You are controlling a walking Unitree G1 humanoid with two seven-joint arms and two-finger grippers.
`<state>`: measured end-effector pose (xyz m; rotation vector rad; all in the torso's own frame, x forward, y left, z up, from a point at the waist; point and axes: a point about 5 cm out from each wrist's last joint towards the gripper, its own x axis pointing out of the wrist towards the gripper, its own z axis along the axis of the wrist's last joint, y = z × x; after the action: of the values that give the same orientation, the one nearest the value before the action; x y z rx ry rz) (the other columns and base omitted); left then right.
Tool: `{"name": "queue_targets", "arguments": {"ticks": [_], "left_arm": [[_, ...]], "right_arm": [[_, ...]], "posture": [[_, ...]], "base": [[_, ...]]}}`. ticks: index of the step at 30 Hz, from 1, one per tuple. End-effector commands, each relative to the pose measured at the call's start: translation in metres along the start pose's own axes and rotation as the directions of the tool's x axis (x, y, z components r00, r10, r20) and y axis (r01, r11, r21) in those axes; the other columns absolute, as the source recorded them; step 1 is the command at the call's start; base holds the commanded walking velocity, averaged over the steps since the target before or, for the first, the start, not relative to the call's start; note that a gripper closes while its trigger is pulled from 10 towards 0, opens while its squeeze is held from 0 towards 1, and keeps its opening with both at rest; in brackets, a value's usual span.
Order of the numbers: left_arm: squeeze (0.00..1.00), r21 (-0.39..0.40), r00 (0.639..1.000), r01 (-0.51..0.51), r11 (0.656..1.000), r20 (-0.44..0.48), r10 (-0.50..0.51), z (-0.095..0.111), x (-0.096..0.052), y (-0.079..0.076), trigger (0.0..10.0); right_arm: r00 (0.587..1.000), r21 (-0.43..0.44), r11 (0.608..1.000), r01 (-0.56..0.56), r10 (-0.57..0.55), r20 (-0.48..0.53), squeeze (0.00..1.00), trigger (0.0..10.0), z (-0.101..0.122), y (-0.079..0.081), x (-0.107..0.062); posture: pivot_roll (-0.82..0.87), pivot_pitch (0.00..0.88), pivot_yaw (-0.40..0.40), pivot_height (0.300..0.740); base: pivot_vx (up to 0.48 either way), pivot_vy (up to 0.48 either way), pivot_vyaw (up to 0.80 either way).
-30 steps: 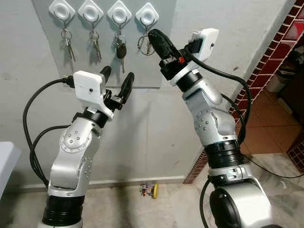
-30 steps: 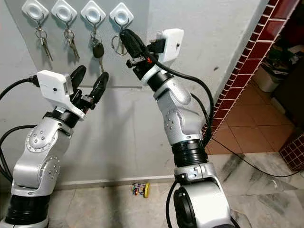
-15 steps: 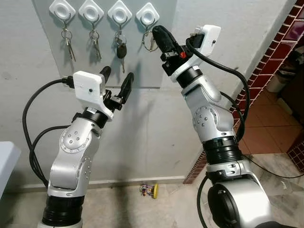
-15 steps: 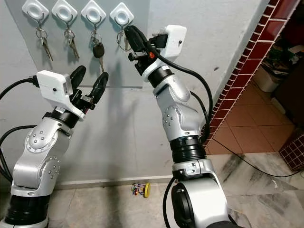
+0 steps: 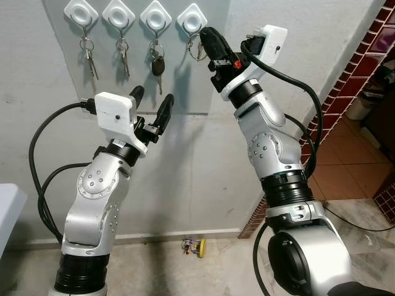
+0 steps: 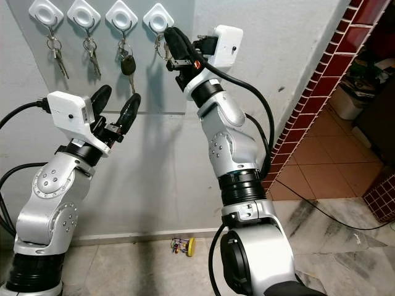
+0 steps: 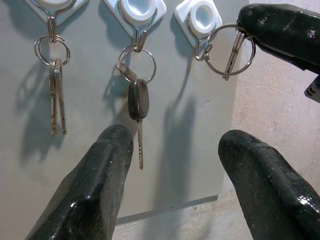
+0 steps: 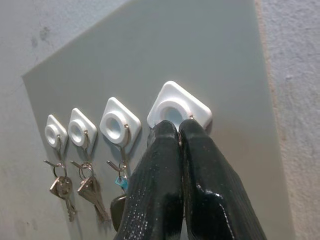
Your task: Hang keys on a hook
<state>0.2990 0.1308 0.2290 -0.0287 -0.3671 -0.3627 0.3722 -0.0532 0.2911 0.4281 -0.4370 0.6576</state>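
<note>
Four white diamond hooks sit in a row on a grey panel point(image 5: 203, 80) on the wall. The three left hooks each carry keys, among them a black car key point(image 7: 138, 99). My right gripper point(image 5: 206, 34) is raised to the fourth hook point(image 5: 191, 18), shut on a key ring point(image 7: 230, 50) with one small key. In the left wrist view the ring's edge meets the hook's wire curl point(image 7: 203, 50); whether it is threaded over it I cannot tell. My left gripper point(image 5: 152, 102) is open and holds nothing, lower down in front of the panel.
A red tiled column point(image 5: 345, 80) runs down the right, with tiled floor beyond it. A small colourful object point(image 5: 194, 247) lies on the floor at the foot of the wall. A white corner point(image 5: 9, 206) juts in at the left edge.
My right gripper has shifted the key ring only slightly to the right, still at the fourth hook. The left arm has not moved.
</note>
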Motion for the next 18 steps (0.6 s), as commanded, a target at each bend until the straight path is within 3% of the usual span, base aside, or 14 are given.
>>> {"name": "queue_targets", "arguments": {"ticks": [1,18], "left_arm": [[0.0,0.006,1.0,0.015,1.0,0.015,-0.015,0.0054,-0.0008,-0.0025,10.0],[0.0,0.005,1.0,0.011,1.0,0.021,-0.011,0.0072,0.0002,-0.0022,10.0]], "right_arm": [[1.0,-0.005,1.0,0.024,-0.024,0.004,0.0,10.0,0.0045,0.0014,0.0069],[0.998,0.018,0.998,0.056,-0.056,-0.017,0.0,10.0,0.0024,0.0006,0.0126]], "posture": [[-0.1,0.066,-0.063,0.74],[-0.09,0.069,-0.065,0.74]], "base": [[0.0,0.0,0.0],[0.0,0.0,0.0]]}}
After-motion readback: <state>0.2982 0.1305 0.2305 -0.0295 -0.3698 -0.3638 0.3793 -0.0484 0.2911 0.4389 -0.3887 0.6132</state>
